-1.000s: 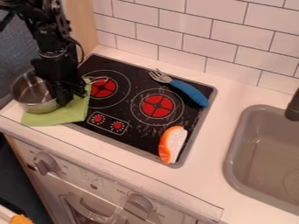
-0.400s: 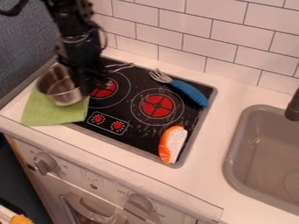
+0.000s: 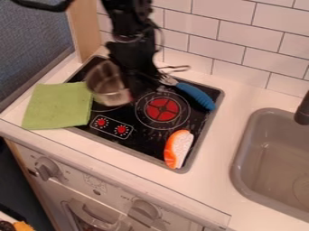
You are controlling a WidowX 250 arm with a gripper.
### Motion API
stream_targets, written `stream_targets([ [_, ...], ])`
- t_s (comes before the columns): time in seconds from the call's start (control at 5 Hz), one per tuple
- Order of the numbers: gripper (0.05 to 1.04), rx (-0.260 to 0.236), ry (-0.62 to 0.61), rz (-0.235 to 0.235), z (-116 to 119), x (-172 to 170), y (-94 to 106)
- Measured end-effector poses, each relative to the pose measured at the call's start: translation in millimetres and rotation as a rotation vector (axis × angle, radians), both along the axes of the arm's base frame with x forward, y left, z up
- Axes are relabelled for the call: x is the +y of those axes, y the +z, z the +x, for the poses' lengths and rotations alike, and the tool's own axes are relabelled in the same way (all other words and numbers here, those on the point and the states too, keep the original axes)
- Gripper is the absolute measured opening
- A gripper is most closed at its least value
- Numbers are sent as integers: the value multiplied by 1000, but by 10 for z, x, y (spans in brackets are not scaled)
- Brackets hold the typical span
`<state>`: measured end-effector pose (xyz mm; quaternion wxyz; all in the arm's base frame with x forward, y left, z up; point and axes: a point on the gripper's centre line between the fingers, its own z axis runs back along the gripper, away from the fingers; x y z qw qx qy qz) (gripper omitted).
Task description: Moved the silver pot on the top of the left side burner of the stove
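Note:
My gripper (image 3: pixel 135 86) hangs over the upper left part of the black stove (image 3: pixel 145 142), shut on the silver pot. The silver pot (image 3: pixel 109 85) is on the gripper's left side, above the left burner, which it mostly covers. Whether its base touches the stove I cannot tell. Its handle pokes out to the right, behind the gripper.
A green cloth (image 3: pixel 58 106) lies on the counter left of the stove. A fork with a blue handle (image 3: pixel 195 95) and an orange-and-white toy piece (image 3: pixel 179 149) lie on the stove's right side. The grey sink (image 3: pixel 274 158) is at the right; a tiled wall (image 3: pixel 232 40) stands behind.
The gripper and the silver pot have moved together to the right, from over the green cloth to over the left burner. The cloth is now uncovered.

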<state>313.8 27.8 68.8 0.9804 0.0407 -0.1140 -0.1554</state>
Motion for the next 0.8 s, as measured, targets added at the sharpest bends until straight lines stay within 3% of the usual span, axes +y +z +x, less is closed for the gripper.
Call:
stream_targets([
  [0.4, 72, 15, -137, 16, 7, -669, -133],
  [0.8, 72, 81, -164, 28, -48, -899, -418],
])
